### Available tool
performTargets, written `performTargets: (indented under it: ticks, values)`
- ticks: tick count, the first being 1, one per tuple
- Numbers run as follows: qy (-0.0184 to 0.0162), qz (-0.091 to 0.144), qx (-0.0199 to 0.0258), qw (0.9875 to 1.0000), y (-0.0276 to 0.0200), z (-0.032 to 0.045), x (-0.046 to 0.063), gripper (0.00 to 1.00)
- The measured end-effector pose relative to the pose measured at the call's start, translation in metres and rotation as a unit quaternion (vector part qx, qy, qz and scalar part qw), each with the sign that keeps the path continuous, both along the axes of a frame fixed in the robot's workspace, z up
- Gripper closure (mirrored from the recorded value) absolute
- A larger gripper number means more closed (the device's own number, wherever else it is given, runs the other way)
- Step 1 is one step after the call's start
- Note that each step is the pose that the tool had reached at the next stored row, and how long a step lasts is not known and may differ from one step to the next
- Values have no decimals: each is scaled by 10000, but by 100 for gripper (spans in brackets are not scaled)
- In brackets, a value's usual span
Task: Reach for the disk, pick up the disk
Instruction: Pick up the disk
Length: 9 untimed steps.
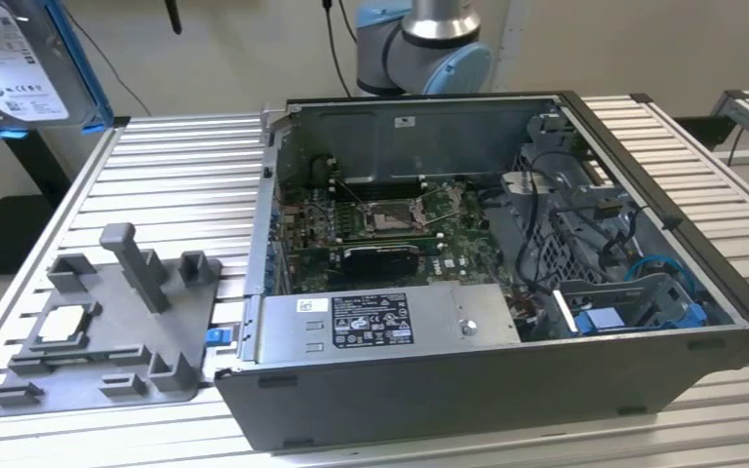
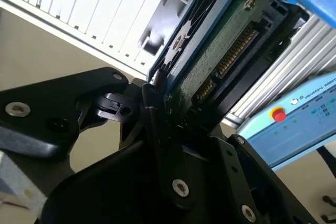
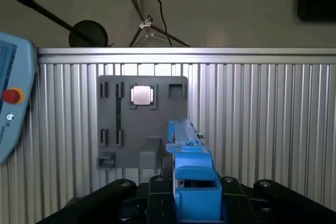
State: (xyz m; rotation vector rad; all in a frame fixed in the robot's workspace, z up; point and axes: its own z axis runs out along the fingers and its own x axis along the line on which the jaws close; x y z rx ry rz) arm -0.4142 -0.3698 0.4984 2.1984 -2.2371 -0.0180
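Observation:
The disk (image 1: 17,68) hangs high above the table's far corner at the exterior view's left, a silver drive with a white label in a bright blue frame. In the second wrist view its green circuit-board underside (image 2: 220,51) and connector pins face the camera, with my gripper (image 2: 168,98) shut on its edge by black fingers (image 2: 157,124). In the first wrist view the disk (image 3: 191,156) stands edge-on, its blue frame clamped in the gripper (image 3: 195,195), well above the table.
An open computer case (image 1: 505,253) takes up the table's middle and the exterior view's right. A grey fixture plate (image 1: 101,331) with upright pegs holds a small silver chip (image 1: 62,327). A pendant (image 3: 13,103) lies beside the plate (image 3: 142,124).

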Motion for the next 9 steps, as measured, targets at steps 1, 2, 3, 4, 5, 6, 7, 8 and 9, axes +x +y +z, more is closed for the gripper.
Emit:
performTargets:
  ticks: [1,2,3,4,5,6,7,8,9]
  values:
    - [0,0,1,10000,0,0,19,100]
    - [0,0,2,10000,0,0,41,100]
    - [1,0,2,10000,0,1,61,100]
    - [1,0,3,10000,0,1,83,100]
    - [1,0,4,10000,0,1,103,100]
    - [1,0,5,10000,0,0,123,100]
    - [1,0,6,10000,0,0,141,100]
    - [1,0,7,10000,0,0,160,100]
    - [1,0,8,10000,0,0,178,100]
